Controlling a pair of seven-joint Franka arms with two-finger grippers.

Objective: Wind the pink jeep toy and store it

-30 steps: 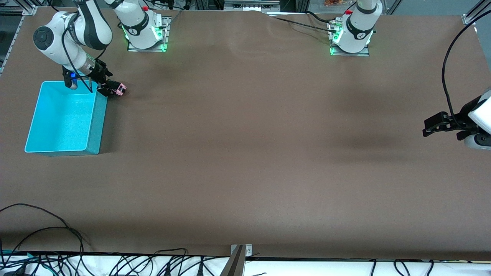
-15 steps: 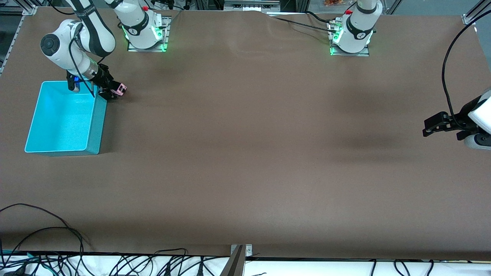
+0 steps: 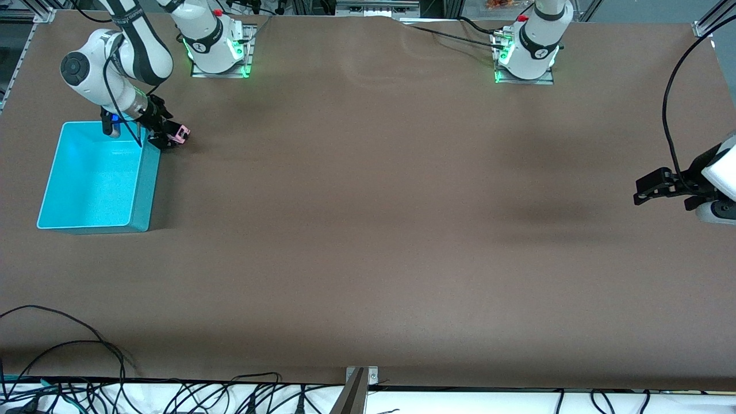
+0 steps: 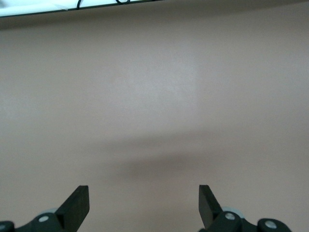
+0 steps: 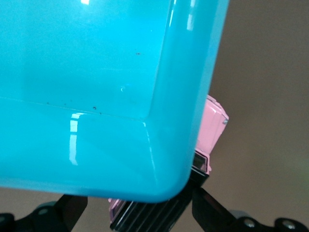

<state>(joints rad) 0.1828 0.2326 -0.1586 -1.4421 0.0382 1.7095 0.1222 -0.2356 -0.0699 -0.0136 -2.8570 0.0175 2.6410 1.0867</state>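
Observation:
The pink jeep toy point(image 3: 180, 134) sits on the table against the turquoise bin's point(image 3: 148, 178) corner that is farthest from the front camera, at the right arm's end. My right gripper point(image 3: 164, 135) is low at that corner and open. In the right wrist view its fingers straddle the jeep toy's point(image 5: 211, 123) black roof, with my right gripper point(image 5: 140, 203) partly under the bin's point(image 5: 190, 96) rounded corner. One finger point(image 5: 208, 209) is at the roof's edge and the other stands apart. My left gripper point(image 3: 645, 192) waits open over the left arm's end, and in its wrist view my left gripper point(image 4: 143, 205) frames only bare table.
The bin holds nothing that I can see. Both arm bases point(image 3: 217, 54) stand along the edge farthest from the front camera. Cables point(image 3: 86, 368) trail along the table's near edge. A black cable point(image 3: 670, 103) hangs by the left arm.
The right arm's wrist has drawn a little toward its base, with the gripper still at the jeep toy. The jeep toy, the bin and the left arm have not moved.

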